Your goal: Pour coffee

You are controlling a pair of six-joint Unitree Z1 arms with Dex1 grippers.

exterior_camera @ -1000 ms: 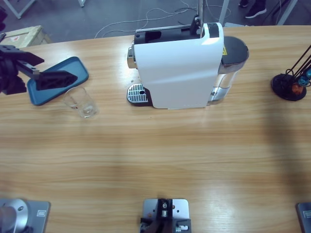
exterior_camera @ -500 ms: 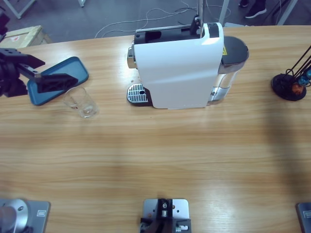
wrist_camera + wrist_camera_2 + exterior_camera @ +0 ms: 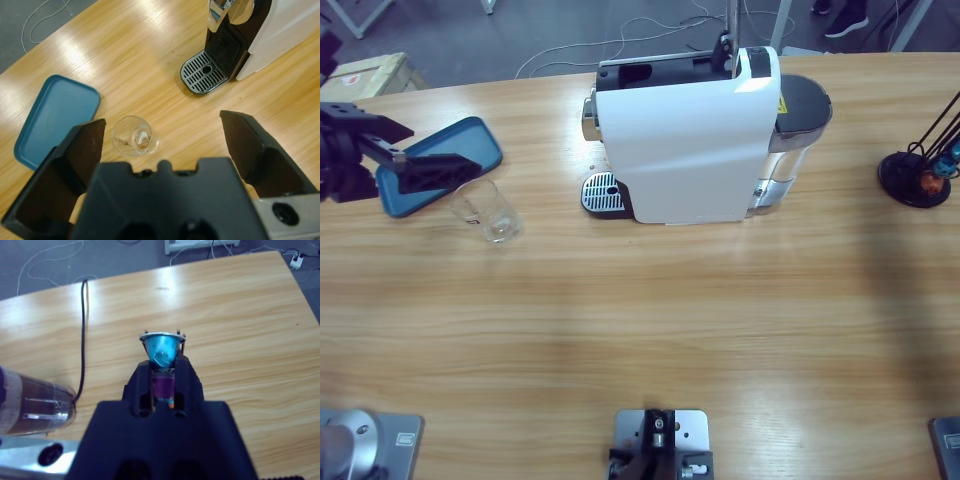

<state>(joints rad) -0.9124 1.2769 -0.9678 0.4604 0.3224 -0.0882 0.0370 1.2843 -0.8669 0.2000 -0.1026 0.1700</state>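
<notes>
At nine o'clock on the table, my left gripper [image 3: 415, 162] hangs with its jaws spread wide and nothing between them, over the blue tray [image 3: 480, 140]. The glass tumbler [image 3: 486, 210] stands upright just beside the tray at its five o'clock; it is empty. The coffee machine [image 3: 690, 140] and its drip grate [image 3: 602, 192] sit towards twelve o'clock on the table.

To take the glass well, I judge I should drop low, straddle it evenly with both jaws, and close gently so it neither tips nor slides.

My left wrist view looks straight into the glass, which the high view cannot. My right wrist view alone shows the right gripper [image 3: 162, 377] clenched on a blue capsule [image 3: 161, 350]; that arm does not appear from above.
</notes>
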